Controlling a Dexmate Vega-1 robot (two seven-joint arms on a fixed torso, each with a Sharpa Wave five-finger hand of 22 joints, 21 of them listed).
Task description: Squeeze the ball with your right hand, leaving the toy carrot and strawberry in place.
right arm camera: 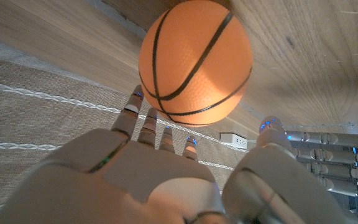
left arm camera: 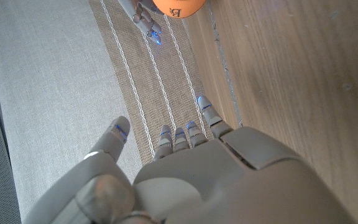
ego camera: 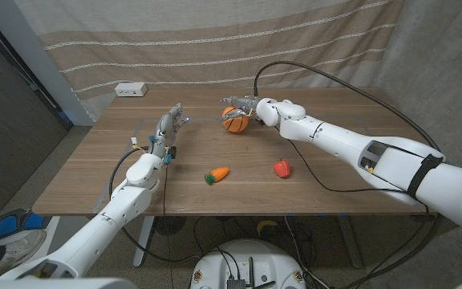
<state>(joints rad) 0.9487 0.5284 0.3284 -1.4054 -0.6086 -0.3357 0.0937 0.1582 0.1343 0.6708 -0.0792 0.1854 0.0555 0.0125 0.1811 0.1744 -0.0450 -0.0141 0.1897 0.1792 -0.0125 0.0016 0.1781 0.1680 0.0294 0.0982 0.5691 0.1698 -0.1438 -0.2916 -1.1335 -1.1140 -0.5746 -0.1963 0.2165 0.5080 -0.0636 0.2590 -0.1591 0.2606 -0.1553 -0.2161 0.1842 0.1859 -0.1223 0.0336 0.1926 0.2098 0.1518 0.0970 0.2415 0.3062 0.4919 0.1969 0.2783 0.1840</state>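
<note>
At the wooden table's (ego camera: pixel 327 172) far middle, the right hand (ego camera: pixel 249 107) hovers open around the orange basketball-patterned rubber ball (ego camera: pixel 233 120); close the fingers evenly from both sides so it cannot squirt away.

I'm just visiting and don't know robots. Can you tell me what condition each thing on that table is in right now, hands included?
Orange rubber basketball-patterned ball: on the table, right hand around it.
Right hand: fingers apart at the ball; grip cannot be told.
Left hand: empty, fingers apart.
Orange toy carrot: lying untouched.
Red toy strawberry: untouched.
White power strip: at the far edge.
</note>
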